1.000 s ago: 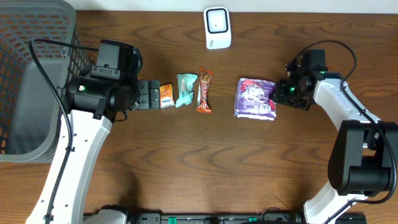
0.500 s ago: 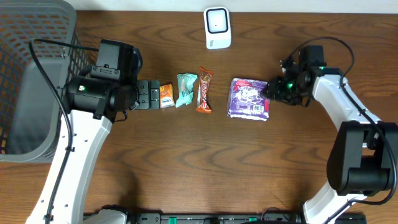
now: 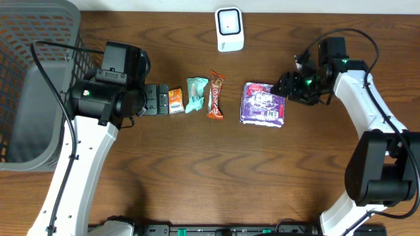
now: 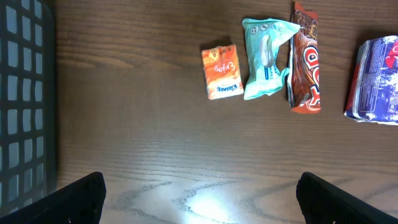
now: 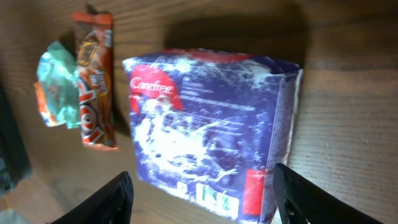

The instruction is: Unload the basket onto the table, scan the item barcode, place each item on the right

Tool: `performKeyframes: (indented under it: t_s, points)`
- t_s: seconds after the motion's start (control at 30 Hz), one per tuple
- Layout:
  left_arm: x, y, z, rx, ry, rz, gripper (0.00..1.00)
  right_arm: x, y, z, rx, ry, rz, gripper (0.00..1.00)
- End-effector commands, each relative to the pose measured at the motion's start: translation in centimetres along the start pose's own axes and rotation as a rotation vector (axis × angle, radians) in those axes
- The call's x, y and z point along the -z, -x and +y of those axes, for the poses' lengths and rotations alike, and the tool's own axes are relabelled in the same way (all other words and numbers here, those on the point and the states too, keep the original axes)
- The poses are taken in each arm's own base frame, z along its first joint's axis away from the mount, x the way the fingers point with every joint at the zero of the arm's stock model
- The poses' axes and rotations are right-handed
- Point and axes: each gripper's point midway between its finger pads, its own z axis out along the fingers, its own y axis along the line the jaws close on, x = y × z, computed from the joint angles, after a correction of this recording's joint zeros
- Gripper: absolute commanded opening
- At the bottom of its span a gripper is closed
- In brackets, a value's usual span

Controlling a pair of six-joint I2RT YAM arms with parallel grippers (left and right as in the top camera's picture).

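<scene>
Nothing scanned yet: the pack lies on the desk, short of the scanner.
The purple Carefree pack (image 3: 263, 105) lies flat on the desk (image 3: 197, 170), well apart from the white scanner (image 3: 230, 29) at the far edge. The right tool (image 3: 287, 89) sits at the pack's right end, jaws part open and gripping nothing. The left tool (image 4: 200, 183) hangs wide open and empty near the orange packet (image 4: 221, 71). I'd judge that grasping, lifting and presenting the barcode are all yet to do.

We can read "Carefree" in white script on the purple pack (image 5: 211, 130), easy. The little orange box (image 4: 221, 71) looks like it says "Enjoy". The brown bar (image 4: 306, 59) has big letters, but we can't make them out.
</scene>
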Motion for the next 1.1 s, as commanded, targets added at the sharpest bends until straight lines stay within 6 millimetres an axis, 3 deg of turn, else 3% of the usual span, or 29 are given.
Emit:
performKeyframes:
  t_s: [0.0,0.2,0.37,0.5,0.57,0.63,0.67,0.87,1.07]
  points:
    - [0.1,-0.1,0.1,0.001,0.009,-0.001,0.98,4.2,1.6,4.7,0.141,0.044,-0.108,0.68]
    - [0.1,-0.1,0.1,0.001,0.009,0.0,0.98,6.1,1.4,7.9,0.287,-0.114,-0.218,0.7]
    - [0.1,-0.1,0.1,0.001,0.009,-0.001,0.98,4.0,-0.3,10.4,0.411,-0.251,-0.218,0.72]
    - [0.1,-0.1,0.1,0.001,0.009,-0.001,0.98,2.6,-0.7,10.5,0.381,-0.449,-0.285,0.73]
    - [0.1,-0.1,0.1,0.001,0.009,-0.001,0.98,2.1,-1.0,10.8,0.381,-0.525,-0.318,0.78]
    - [0.1,-0.1,0.1,0.001,0.009,-0.001,0.98,1.3,-1.8,11.6,0.413,-0.528,-0.308,0.98]
    - [0.1,-0.1,0.1,0.001,0.009,-0.001,0.98,1.0,-2.3,12.3,0.431,-0.519,-0.3,0.99]
    - [0.1,-0.1,0.1,0.001,0.009,-0.001,0.98,-0.7,-5.0,15.3,0.507,-0.444,-0.251,0.99]
    - [0.1,-0.1,0.1,0.001,0.009,0.0,0.98,-0.9,-5.4,15.9,0.518,-0.433,-0.251,0.99]
